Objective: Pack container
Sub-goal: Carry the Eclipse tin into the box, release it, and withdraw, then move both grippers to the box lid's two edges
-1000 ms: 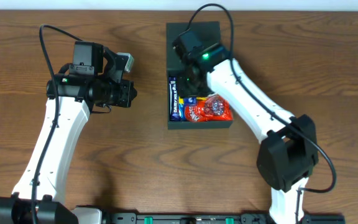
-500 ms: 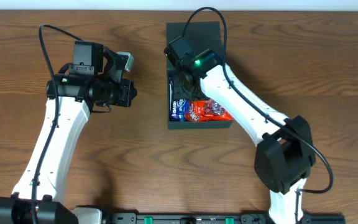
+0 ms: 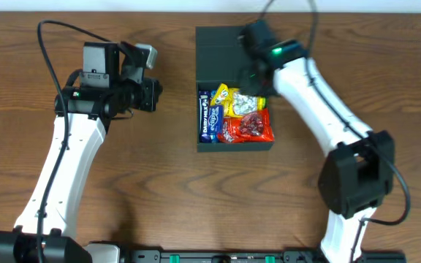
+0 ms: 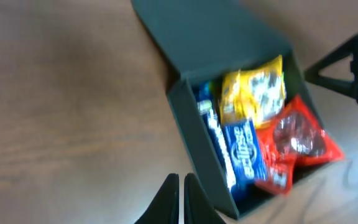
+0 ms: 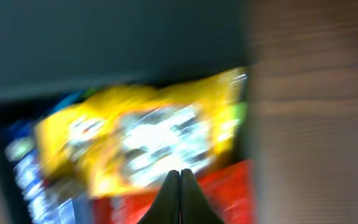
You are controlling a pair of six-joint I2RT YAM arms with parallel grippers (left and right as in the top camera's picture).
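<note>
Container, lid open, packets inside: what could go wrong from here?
1. The yellow packet seems to lie on top of the others and may keep the lid from shutting.
2. The right end effector, shut, hangs just over that packet and could snag it.
3. Lifting the lid may slide the container.

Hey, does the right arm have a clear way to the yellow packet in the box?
Probably yes. The right gripper hangs just over the yellow packet, the lid of the container is folded back, and nothing covers the packet. Its jaws are shut, so they would have to open first.
</note>
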